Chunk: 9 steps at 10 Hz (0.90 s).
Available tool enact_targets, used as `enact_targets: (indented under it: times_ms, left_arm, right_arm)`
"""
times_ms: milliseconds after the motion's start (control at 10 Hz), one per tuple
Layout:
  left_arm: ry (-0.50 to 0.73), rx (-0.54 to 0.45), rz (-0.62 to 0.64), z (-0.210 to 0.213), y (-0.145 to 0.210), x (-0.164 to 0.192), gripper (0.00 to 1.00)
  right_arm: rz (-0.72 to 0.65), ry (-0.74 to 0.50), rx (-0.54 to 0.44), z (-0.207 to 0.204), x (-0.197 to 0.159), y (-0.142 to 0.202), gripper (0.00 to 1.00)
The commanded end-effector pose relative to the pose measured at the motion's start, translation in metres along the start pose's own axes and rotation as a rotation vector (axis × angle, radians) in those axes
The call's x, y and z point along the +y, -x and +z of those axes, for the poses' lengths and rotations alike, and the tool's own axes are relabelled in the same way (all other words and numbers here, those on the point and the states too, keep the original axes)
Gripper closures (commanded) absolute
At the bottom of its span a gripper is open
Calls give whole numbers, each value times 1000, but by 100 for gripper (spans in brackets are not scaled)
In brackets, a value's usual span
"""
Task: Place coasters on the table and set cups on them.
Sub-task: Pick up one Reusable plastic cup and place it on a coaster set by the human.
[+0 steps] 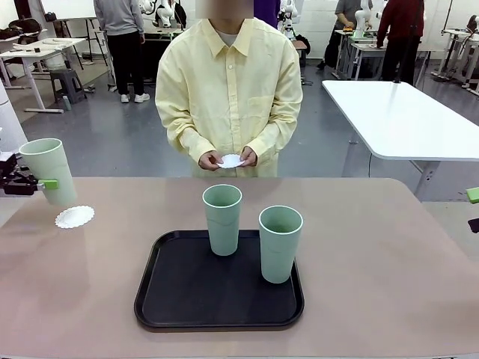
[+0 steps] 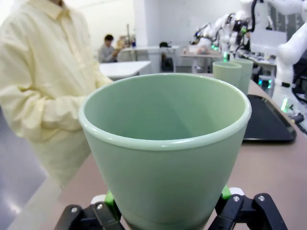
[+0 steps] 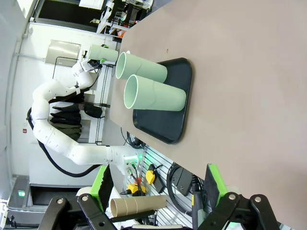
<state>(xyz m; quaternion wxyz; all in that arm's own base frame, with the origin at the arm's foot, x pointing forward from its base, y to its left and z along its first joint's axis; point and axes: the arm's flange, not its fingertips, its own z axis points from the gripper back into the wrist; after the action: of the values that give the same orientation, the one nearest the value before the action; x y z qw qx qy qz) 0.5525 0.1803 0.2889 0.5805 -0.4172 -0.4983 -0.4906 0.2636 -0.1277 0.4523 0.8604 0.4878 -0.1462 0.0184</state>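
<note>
Left hand (image 1: 46,183): clamped on a tall pale mint-green plastic tumbler (image 1: 49,168), a bit tilted.
Just beside it: round white lacy paper coaster (image 1: 75,217), flat on the beige table (image 1: 374,262).
Farther off: two more tumblers (image 1: 222,218) (image 1: 280,243), upright on a black tray (image 1: 217,299).
Right hand (image 3: 157,191): wide open, holding nothing.

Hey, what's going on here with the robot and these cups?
The robot's left arm holds a green cup in its jaws at the left side of the table, close by a white coaster lying there. Two more cups stand on the black tray in the middle. The person across the table holds another coaster in both hands. The right arm sits at the right edge, jaws open.
</note>
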Motion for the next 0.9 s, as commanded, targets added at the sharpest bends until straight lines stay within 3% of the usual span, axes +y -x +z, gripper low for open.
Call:
enact_targets:
  times_ms: [0,800]
  left_arm:
    - [-2,-17,-34,3,3,3,15]
    - [65,-18,-67,-17,34,-10,15]
  right_arm:
    - [9,-14,1,1,-1,0,0]
    - [9,-14,1,1,-1,0,0]
